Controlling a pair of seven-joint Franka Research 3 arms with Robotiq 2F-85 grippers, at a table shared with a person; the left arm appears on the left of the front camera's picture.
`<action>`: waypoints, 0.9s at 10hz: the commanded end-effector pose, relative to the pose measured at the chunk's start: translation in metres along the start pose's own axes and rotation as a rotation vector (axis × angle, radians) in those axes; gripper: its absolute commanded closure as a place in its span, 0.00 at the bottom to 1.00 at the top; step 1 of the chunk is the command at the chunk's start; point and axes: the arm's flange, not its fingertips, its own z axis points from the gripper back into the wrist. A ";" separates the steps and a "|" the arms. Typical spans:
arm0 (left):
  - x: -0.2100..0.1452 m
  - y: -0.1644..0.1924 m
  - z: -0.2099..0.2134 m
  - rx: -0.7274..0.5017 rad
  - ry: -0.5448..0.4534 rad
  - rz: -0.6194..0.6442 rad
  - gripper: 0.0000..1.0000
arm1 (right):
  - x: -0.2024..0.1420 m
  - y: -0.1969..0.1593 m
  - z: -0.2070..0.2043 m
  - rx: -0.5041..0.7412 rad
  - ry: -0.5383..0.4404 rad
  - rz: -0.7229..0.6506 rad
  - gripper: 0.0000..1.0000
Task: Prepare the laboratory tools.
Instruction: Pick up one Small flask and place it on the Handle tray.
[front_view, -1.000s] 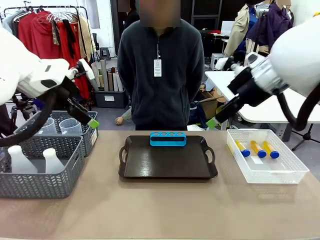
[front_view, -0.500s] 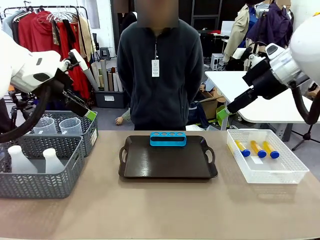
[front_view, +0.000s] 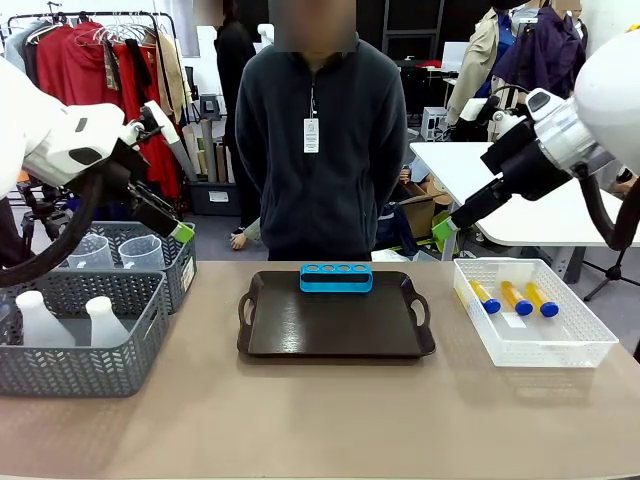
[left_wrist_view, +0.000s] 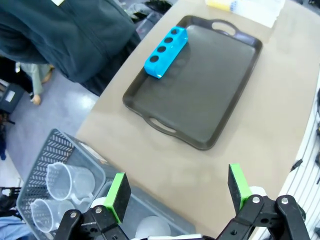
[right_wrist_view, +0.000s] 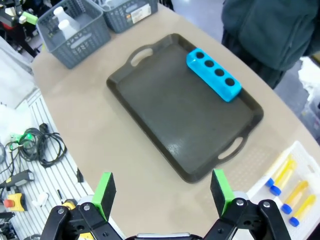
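Four yellow tubes with blue caps (front_view: 514, 297) lie in a white basket (front_view: 545, 352) at the right; the right wrist view has these tubes (right_wrist_view: 294, 193) at its lower right. Two white conical flasks (front_view: 42, 320) stand in the near grey basket (front_view: 90, 370). Clear handled beakers (front_view: 140, 252) sit in the grey basket behind it, and the left wrist view looks down on the beakers (left_wrist_view: 64, 179). My left gripper (left_wrist_view: 178, 189) hangs open and empty above the grey baskets. My right gripper (right_wrist_view: 162, 191) is open and empty, high between tray and white basket.
A dark tray (front_view: 330, 325) lies mid-table with a blue four-hole rack (front_view: 336, 277) at its far edge. A person stands behind the table's far side, hands out of sight. The left gripper (front_view: 181, 232) and right gripper (front_view: 443, 228) both hang well above the tabletop.
My right gripper has shifted slightly up and to the right. My left gripper has risen slightly. Nothing on the table has moved.
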 end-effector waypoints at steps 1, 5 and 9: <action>0.013 0.002 0.018 -0.049 -0.032 -0.030 0.00 | 0.021 0.006 0.012 0.077 -0.051 0.052 0.00; 0.026 0.017 0.053 -0.071 -0.059 -0.038 0.00 | 0.049 -0.005 0.059 0.045 -0.091 0.176 0.00; 0.020 0.047 0.081 -0.092 -0.112 -0.005 0.00 | 0.051 -0.037 0.091 -0.076 -0.125 0.273 0.00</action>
